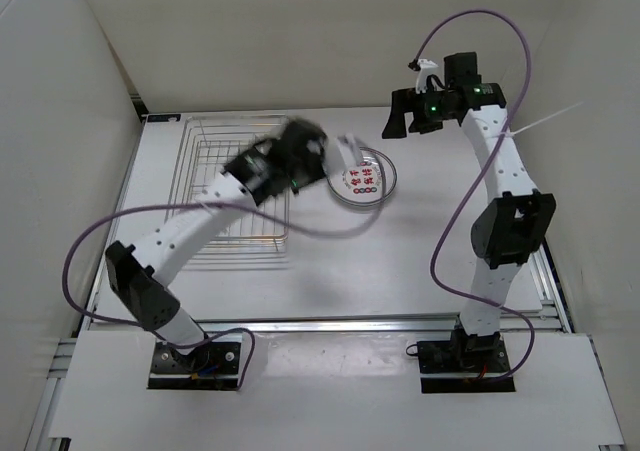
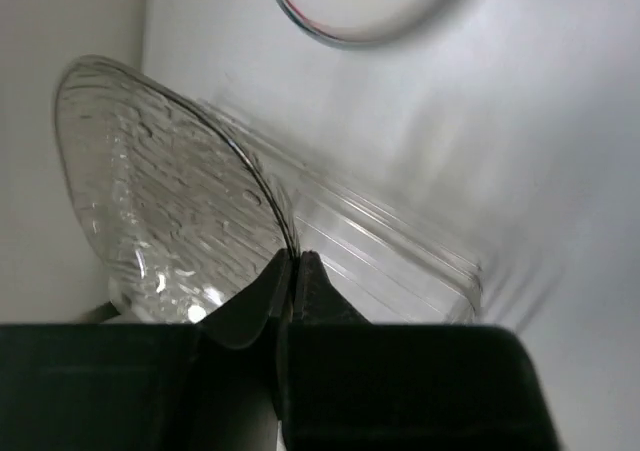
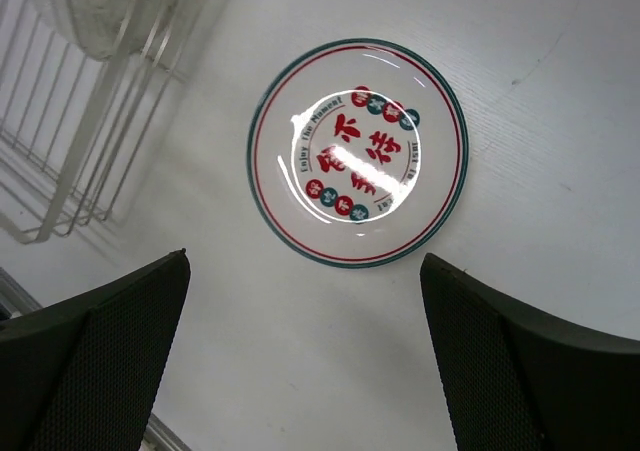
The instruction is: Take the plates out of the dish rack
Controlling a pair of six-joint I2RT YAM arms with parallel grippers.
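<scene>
Pinches the rim of a clear glass plate (image 2: 170, 201) in the left gripper (image 2: 293, 269); presses both dark fingers (image 2: 322, 293) shut tight on the thin edge; holds that plate up on its side, tipped over a bit, not flat; shows little bumpy lines all over the glass; hangs it just past the right side of the dish rack (image 1: 205, 136), clear of the wires; looks blurry there in the top view, so cannot tell how high above the rack; has a white plate (image 3: 358, 151) lying flat on the table (image 1: 400, 261), near the right side of the dish rack and apart from it; shows a dark green rim, a thin red ring and red marks in the middle of that plate; holds the right gripper (image 3: 305, 261) wide open, gripping nothing, its two dark fingers spread far apart; hangs it in the air farther right of the dish rack, looking down at the white plate from above, not touching it.
</scene>
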